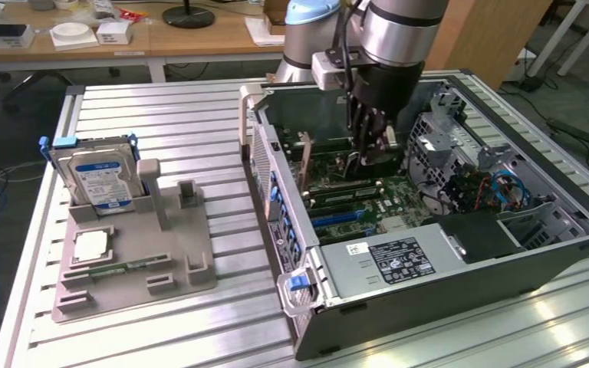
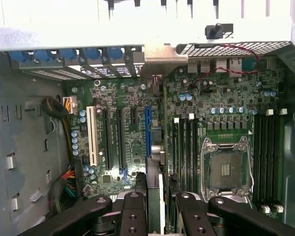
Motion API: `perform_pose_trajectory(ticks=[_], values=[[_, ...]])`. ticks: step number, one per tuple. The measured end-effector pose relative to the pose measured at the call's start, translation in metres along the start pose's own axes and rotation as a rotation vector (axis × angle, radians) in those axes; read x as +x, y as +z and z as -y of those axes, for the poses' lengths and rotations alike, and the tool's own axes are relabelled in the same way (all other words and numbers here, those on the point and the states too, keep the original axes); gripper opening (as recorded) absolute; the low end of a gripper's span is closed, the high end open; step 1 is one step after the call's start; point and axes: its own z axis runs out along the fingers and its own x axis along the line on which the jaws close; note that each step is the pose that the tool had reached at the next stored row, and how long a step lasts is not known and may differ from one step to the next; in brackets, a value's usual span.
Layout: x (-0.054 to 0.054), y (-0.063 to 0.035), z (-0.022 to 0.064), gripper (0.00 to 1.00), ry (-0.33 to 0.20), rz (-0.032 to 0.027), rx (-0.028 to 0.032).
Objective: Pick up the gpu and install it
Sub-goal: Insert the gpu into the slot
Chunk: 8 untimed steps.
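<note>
The gpu is seen edge-on in the wrist view as a thin card standing between my fingers. It runs along the blue expansion slot on the motherboard, with its silver bracket end toward the case's rear wall. My gripper is shut on it. In the exterior view the gripper reaches down inside the open computer case, low over the motherboard. Whether the card's edge sits in the slot or just above it cannot be told.
A grey fixture tray lies at the exterior view's left, holding an upright silver hard drive, a processor chip and a memory stick. Inside the case are the power supply, drive cage, cables and empty processor socket.
</note>
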Motion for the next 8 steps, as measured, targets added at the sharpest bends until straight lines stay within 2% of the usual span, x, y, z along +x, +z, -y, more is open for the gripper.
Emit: perform_pose_trajectory(ticks=[8], values=[[0.0032, 0.0065, -0.0001, 0.27, 0.000, 0.0000, -0.0001]])
